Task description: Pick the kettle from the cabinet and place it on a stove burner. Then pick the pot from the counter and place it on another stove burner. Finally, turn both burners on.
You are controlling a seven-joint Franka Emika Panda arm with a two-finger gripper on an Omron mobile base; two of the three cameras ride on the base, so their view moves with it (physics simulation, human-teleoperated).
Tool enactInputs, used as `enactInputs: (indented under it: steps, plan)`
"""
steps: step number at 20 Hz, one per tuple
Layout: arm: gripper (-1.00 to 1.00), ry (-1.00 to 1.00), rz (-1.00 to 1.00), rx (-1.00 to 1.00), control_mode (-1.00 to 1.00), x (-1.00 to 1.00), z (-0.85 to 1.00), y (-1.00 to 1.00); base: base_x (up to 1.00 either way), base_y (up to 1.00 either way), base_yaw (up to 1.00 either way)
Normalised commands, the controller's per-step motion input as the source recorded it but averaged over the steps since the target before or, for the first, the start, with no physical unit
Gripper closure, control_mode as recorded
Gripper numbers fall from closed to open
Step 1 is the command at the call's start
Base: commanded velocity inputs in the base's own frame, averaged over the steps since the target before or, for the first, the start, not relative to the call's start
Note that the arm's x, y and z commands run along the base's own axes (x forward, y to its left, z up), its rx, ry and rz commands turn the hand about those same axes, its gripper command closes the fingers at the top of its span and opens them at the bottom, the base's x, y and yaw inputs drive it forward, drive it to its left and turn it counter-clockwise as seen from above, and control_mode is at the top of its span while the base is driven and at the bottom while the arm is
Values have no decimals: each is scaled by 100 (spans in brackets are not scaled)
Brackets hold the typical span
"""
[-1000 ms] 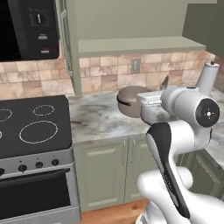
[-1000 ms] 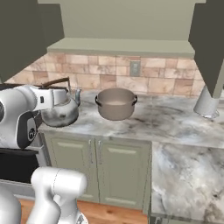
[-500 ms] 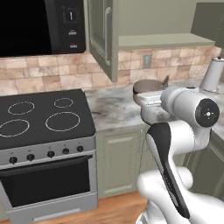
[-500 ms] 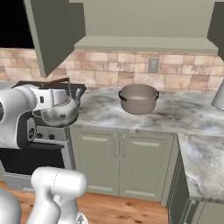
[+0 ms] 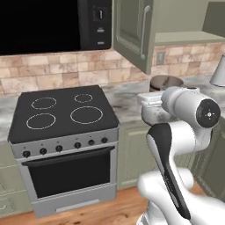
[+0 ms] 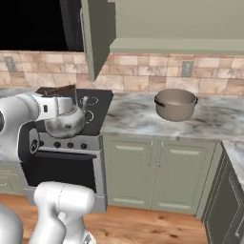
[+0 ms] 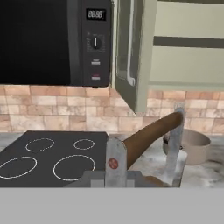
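Note:
My gripper [image 6: 58,93] is shut on the thin brown handle of the silver kettle [image 6: 66,121]. The kettle hangs in the air in front of the black cooktop's [image 6: 97,112] right front part. In the hand view the brown handle [image 7: 151,131] runs across the middle, with the white-ringed burners [image 7: 74,167] beyond it on the left. The cooktop [image 5: 66,110] has a large front right burner [image 5: 86,114]. The taupe pot [image 6: 175,104] stands on the marbled counter [image 6: 136,119] near the wall, right of the stove. The olive cabinet door [image 5: 132,30] stands open above.
A black microwave [image 5: 52,24] hangs over the stove. A row of knobs [image 5: 66,147] runs along the stove front above the oven door. A pale cone-shaped object [image 5: 218,72] stands at the counter's far right. Green lower cabinets [image 6: 157,167] sit under the counter.
The whole picture has shifted: the base has driven left, bringing stove and microwave into view. The kettle has stayed in my shut gripper.

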Motion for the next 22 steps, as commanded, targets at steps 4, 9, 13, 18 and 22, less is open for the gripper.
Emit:
enactInputs:
  steps: [4, 9, 13, 18, 22]
  plan:
    - [100, 0, 0, 0, 100, 0, 0, 0, -35, 67, -7]
    - [100, 0, 0, 0, 100, 0, 0, 0, -10, 70, -9]
    - [100, 0, 0, 0, 100, 0, 0, 0, 30, 56, -12]
    - [100, 0, 0, 0, 100, 0, 0, 0, 49, 52, -14]
    - [100, 0, 0, 0, 100, 0, 0, 0, 57, 50, -12]
